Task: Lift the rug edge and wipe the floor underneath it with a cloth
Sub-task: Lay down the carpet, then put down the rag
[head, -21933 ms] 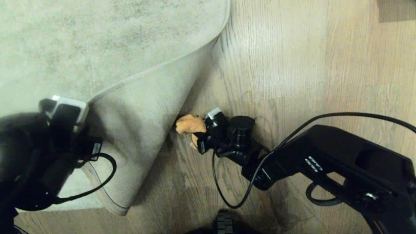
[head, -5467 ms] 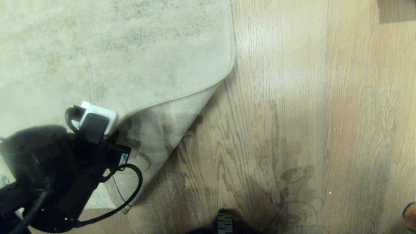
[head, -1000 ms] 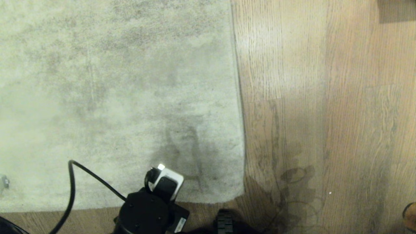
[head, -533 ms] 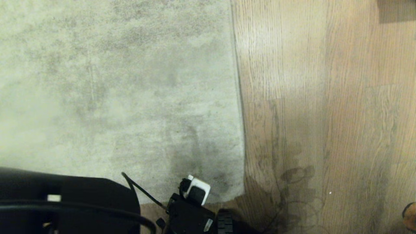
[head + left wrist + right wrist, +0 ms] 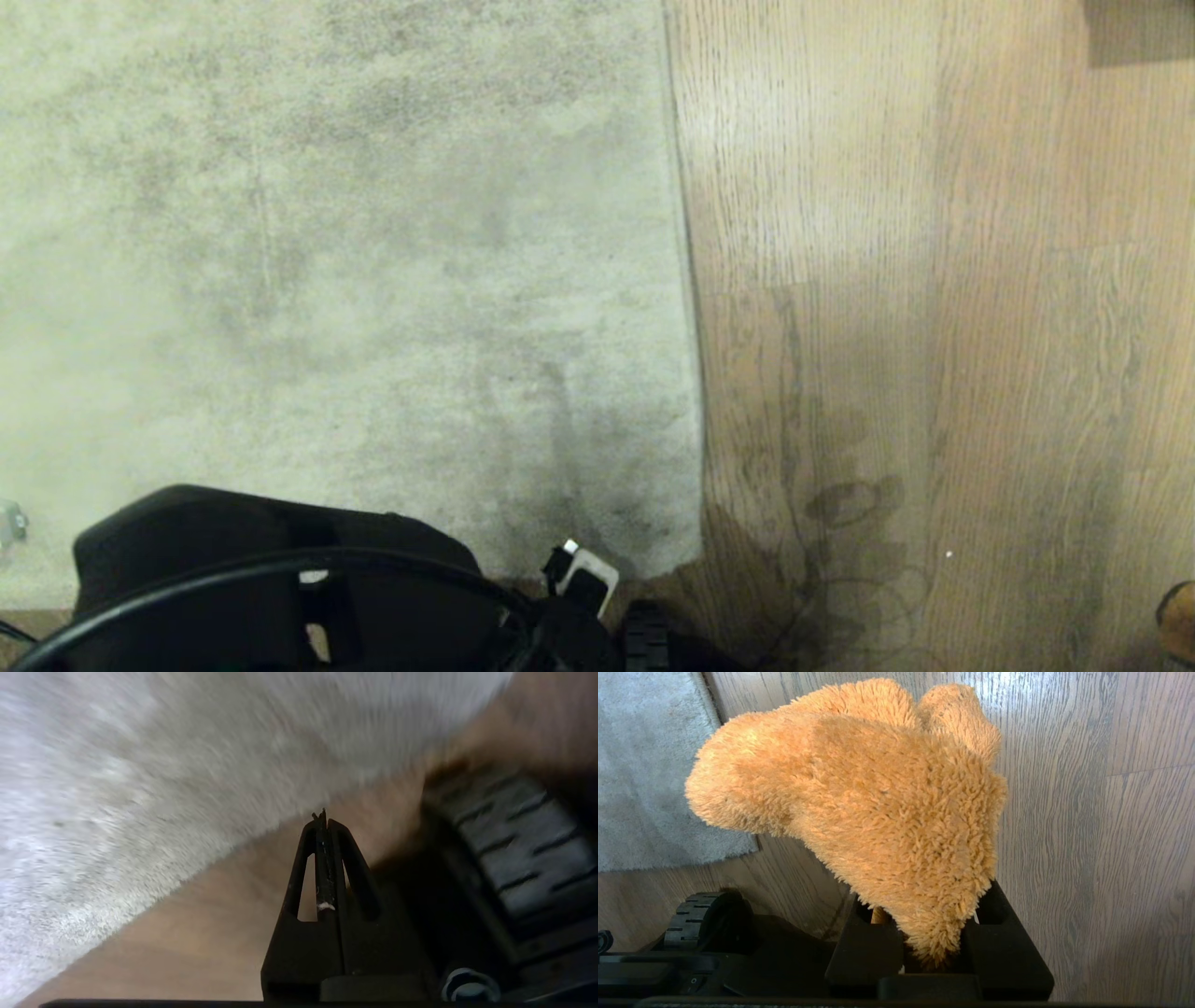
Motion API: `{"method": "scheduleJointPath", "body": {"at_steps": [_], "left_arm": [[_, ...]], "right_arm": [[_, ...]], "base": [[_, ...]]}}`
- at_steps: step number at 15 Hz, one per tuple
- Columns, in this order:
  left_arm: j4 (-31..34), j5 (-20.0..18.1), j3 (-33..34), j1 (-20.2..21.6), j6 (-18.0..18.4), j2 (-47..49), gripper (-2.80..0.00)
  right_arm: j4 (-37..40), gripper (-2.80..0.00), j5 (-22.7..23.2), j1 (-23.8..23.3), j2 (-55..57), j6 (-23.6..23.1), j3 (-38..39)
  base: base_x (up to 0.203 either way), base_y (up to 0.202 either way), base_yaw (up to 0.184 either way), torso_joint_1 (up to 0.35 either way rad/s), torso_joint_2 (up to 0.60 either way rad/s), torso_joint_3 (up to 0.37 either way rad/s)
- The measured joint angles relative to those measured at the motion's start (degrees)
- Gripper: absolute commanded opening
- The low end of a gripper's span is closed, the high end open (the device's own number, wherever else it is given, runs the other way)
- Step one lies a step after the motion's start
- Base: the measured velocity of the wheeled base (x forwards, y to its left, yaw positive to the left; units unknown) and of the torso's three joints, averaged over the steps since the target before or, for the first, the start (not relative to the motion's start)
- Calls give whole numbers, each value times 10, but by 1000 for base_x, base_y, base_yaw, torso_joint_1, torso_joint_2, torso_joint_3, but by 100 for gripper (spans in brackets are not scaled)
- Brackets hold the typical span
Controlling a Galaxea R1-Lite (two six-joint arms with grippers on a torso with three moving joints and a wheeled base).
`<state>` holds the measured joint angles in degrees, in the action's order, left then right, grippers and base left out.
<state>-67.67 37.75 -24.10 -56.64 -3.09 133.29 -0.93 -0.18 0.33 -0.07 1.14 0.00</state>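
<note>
Wood floor [image 5: 934, 327] fills the frame's right; the rug edge [image 5: 693, 373] lies flat, centre. Left gripper [image 5: 323, 817], clenched empty, sits bottom centre. Right gripper [image 5: 931, 947] pinches the cloth [image 5: 878, 802], keeping it ready for wiping.

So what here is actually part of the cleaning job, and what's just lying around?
Part of the job:
- rug edge, lying flat
- floor, wood planks
- cloth, fuzzy orange, clamped in the right gripper
- left gripper, shut and empty, near the rug corner

Just lying about:
- small grey object on the rug; can't tell what
- dark patch on the floor
</note>
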Motion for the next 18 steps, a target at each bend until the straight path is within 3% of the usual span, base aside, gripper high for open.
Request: {"method": "scheduleJointPath", "body": {"at_steps": [4,6,8,13,18], "left_arm": [[104,-14,-70,16,8,16,-280],[132,-16,-102,28,31,28,-280],[149,-21,-134,40,67,40,-280],[197,-91,-245,71,152,71,-280],[195,-97,-315,79,165,100,-280]], "right_arm": [[0,-280,0,0,0,0,0],[0,-280,0,0,0,0,0],[0,-280,0,0,0,0,0],[0,-280,0,0,0,0,0],[0,-280,0,0,0,0,0]], "base": [[0,0,0,0,0,0],[0,0,0,0,0,0],[0,0,0,0,0,0],[0,0,0,0,0,0],[0,0,0,0,0,0]]}}
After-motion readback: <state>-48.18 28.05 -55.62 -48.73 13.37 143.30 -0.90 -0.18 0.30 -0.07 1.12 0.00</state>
